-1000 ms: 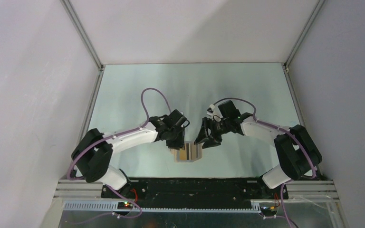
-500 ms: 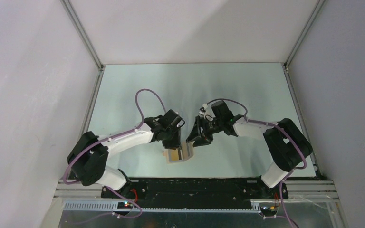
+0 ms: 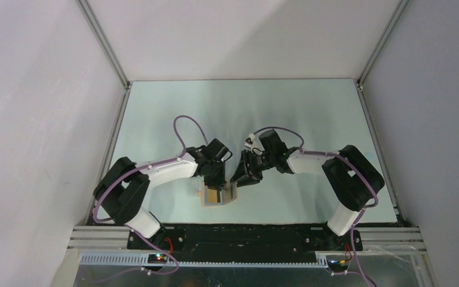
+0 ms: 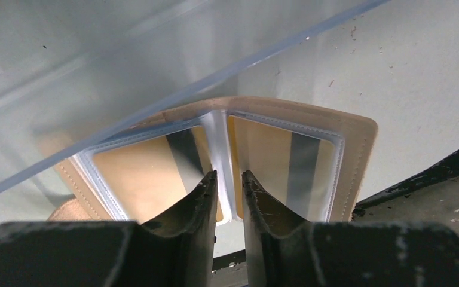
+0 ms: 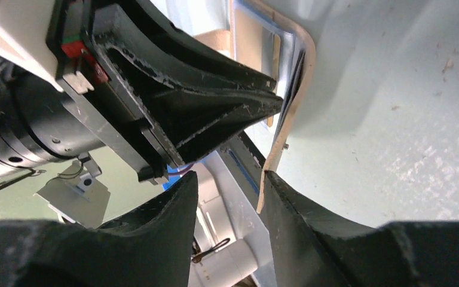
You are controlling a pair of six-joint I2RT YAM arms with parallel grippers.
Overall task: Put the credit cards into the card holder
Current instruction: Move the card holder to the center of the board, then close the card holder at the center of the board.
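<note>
Tan card holder [image 4: 358, 137] looks light and floppy; best held at its middle fold, where left gripper [image 4: 229, 176] pinches; right gripper [image 5: 230, 179] sits apart around a flap.

Left end effector [image 3: 216, 185] crowds right end effector [image 3: 238, 181] over card holder [image 3: 218, 197].

Left arm [image 3: 164, 172] and right arm [image 3: 311, 160]: white link shells, rounded black joint housings; lilac cable [image 3: 182, 122] runs along each; left gripper [image 4: 229, 179] fingers matte black, tapered, edges scuffed pale.
</note>
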